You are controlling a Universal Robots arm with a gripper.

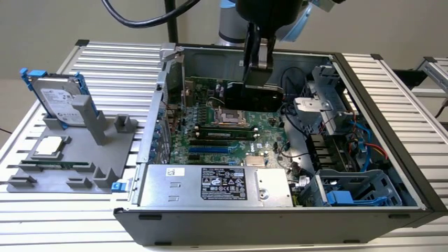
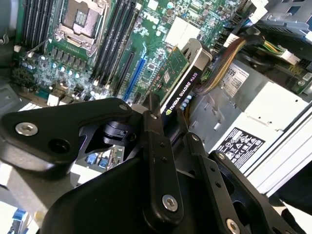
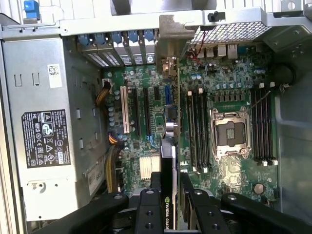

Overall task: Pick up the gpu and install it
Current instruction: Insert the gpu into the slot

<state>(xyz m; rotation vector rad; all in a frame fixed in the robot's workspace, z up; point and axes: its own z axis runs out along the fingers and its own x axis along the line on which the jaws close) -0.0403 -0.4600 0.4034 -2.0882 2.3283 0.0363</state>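
Exterior view, card: the gpu (image 1: pixel 253 95), a thin card with a black cooler block on its face, hangs edge-down inside the open black computer case (image 1: pixel 280 220), over the far part of the green motherboard (image 1: pixel 217 134); I judge it is carried upright so its lower edge can meet a slot.
Exterior view, tool: the black tool (image 1: pixel 257 67) comes down from above and is closed on the card's top edge.
Exterior view, surroundings: a grey holder tray (image 1: pixel 70 157) sits on the ribbed metal tabletop (image 1: pixel 105 58) at this view's left, with a silver hard drive in a blue frame (image 1: pixel 57 100) standing in it; a silver power supply box (image 1: pixel 213 186) lies along the case's near side.
Second wrist view, grip: the black fingers (image 2: pixel 155 146) pinch the gpu (image 2: pixel 181 84) from both sides, and its black edge strip faces up, away from the board's long slots.
First wrist view, alignment: the gpu (image 3: pixel 168 161) appears edge-on between the fingers (image 3: pixel 146 209), roughly in line with the expansion slots (image 3: pixel 141 114) beside the silver power supply box (image 3: pixel 44 136); whether its edge touches a slot I cannot tell.
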